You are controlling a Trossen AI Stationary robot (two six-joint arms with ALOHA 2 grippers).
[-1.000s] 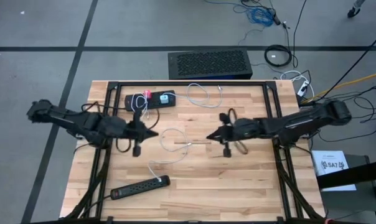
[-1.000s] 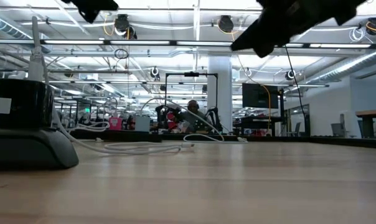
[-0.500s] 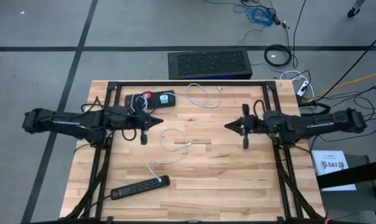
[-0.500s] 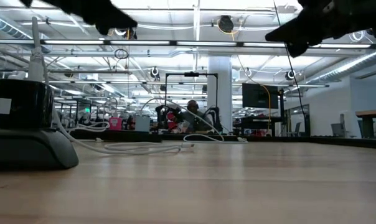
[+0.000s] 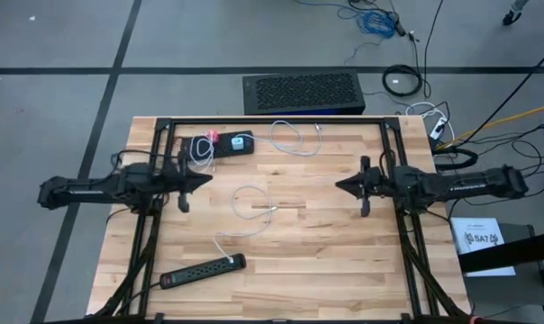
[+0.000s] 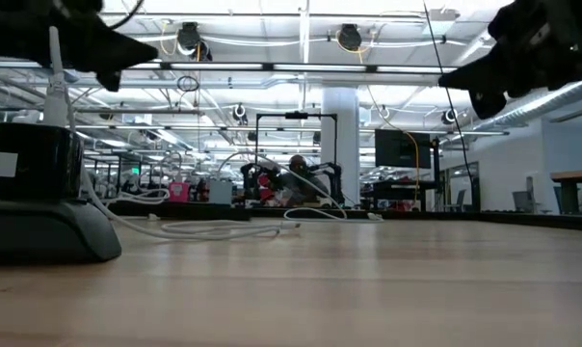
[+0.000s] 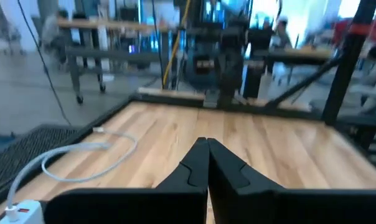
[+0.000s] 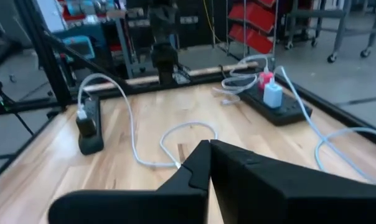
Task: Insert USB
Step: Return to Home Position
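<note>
A white USB cable [image 5: 247,203] lies looped on the middle of the wooden table, its free end [image 5: 272,210] resting flat; this end [image 8: 175,165] also shows in the right wrist view. The cable runs to a black power strip [image 5: 204,269] near the front edge. My left gripper [image 5: 209,178] hangs shut and empty above the table, left of the loop; its shut fingers [image 7: 205,146] point level. My right gripper [image 5: 337,185], also shut [image 8: 208,144] and empty, hangs right of the loop. Both are well clear of the cable.
A second black power strip [image 5: 220,144] with a pink plug [image 8: 264,79] and a blue-white charger [image 8: 272,94] lies at the far left, another white cable [image 5: 295,137] beside it. Black frame rails [image 5: 391,135] line the table's sides. A dark case [image 5: 303,93] stands beyond the far edge.
Both grippers have drawn back from the table's middle, staying shut: the left one toward the left edge and lower, the right one toward the right edge. Both arms have straightened out level. The cable has not moved.
</note>
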